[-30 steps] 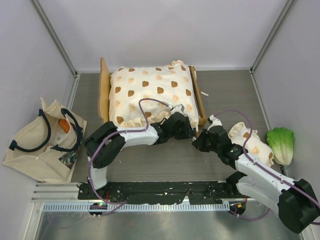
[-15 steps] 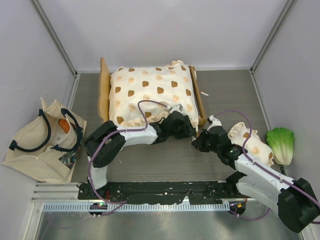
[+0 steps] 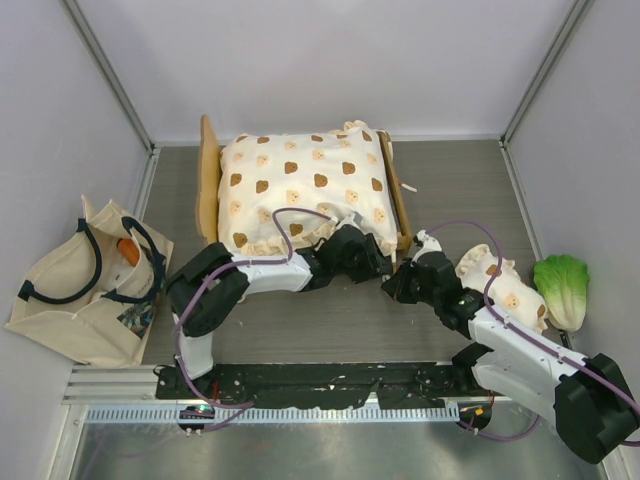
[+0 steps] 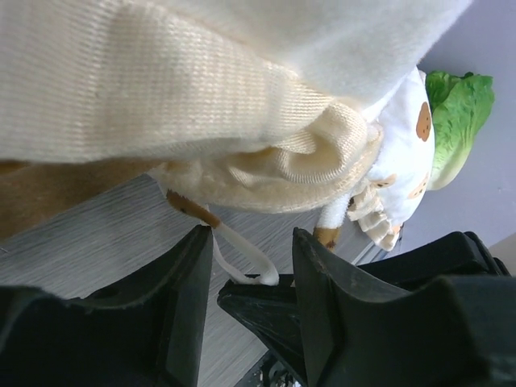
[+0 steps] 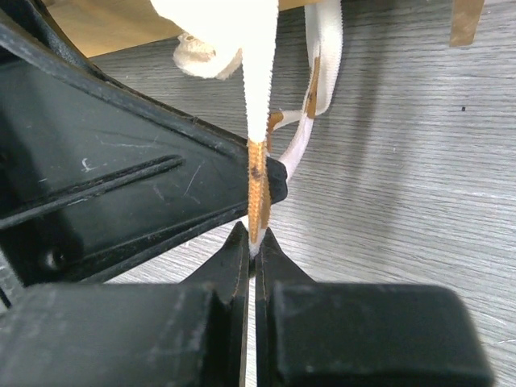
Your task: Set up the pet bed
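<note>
Light wood makes the frame of the small pet bed (image 3: 208, 185) with the scalloped headboard, which stands at the middle back of the grey wood-grain tabletop (image 3: 460, 190). On it lies the thick cream cushion with brown bear print (image 3: 300, 185), which fills the frame and bulges over its edges.

The left hand (image 3: 378, 262) is at the near right corner of this cushion. In its wrist view its fingers (image 4: 181, 298) stand half apart under the cushion's frilled edge. A thin white ribbon loop (image 4: 250, 254) hangs in the gap and the right hand grips its end.

The right hand (image 5: 251, 240) is just beside it, low over the tabletop. Its jaws are pressed together on the brown-tipped end of a cream fabric tie (image 5: 256, 97) that comes down from the cushion corner.

At the left lies the beige cloth tote bag with black handles (image 3: 60, 310), its mouth open. Inside is an orange thing (image 3: 128, 252) and a dark printed item, perhaps a packet, too small to tell.

At the right, a small bear-print pillow (image 3: 505, 292) lies against the right arm. The green lettuce toy (image 3: 560, 288) is just beside it.
</note>
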### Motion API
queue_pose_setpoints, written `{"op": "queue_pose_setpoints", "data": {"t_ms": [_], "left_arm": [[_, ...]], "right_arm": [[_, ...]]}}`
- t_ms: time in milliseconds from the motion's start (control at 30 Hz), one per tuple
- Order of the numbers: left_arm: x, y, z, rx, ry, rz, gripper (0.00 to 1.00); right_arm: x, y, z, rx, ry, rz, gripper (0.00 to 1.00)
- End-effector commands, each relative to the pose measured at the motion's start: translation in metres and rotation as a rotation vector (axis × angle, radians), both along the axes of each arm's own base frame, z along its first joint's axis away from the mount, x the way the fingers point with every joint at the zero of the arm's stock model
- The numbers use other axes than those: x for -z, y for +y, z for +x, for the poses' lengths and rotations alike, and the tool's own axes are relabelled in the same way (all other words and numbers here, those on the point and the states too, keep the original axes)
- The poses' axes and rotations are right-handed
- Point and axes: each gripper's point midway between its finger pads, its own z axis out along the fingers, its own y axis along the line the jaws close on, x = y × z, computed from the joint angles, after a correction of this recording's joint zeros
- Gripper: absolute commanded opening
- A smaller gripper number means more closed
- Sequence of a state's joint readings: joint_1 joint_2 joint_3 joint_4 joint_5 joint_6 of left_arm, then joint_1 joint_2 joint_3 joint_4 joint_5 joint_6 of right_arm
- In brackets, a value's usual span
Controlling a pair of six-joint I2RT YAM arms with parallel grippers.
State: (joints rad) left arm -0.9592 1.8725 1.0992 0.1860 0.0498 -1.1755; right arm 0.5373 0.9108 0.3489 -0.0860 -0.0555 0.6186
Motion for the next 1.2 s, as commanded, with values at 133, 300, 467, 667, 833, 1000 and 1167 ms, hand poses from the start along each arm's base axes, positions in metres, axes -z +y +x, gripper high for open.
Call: {"op": "queue_pose_setpoints", "data": {"t_ms": [133, 300, 467, 667, 833, 1000, 1167], "left_arm": [[0.002, -0.002, 0.015, -0.033, 0.009, -0.025, 0.3], [0.001, -0.001, 0.021, -0.036, -0.018, 0.0, 0.06], [0.001, -0.004, 0.026, -0.034, -0.024, 0.005, 0.04], [-0.001, -0.008, 0.03, -0.027, -0.029, 0.006, 0.03], [0.001, -0.009, 0.028, -0.015, -0.024, 0.005, 0.03], [0.0, -0.008, 0.028, -0.014, -0.027, -0.001, 0.04], [-0.005, -0.001, 0.03, -0.013, -0.063, 0.016, 0.18]], "right_arm": [[-0.004, 0.007, 0.0, -0.052, -0.031, 0.008, 0.01], [-0.003, 0.005, 0.001, -0.04, -0.034, 0.002, 0.06], [-0.001, 0.0, 0.002, -0.003, -0.035, -0.002, 0.18], [-0.001, -0.001, 0.002, 0.0, -0.032, -0.006, 0.27], [-0.002, -0.003, 0.002, 0.003, -0.045, -0.012, 0.17], [0.0, -0.009, 0.002, 0.011, -0.036, -0.051, 0.01], [0.001, -0.033, 0.0, 0.096, 0.017, -0.164, 0.01]]}}
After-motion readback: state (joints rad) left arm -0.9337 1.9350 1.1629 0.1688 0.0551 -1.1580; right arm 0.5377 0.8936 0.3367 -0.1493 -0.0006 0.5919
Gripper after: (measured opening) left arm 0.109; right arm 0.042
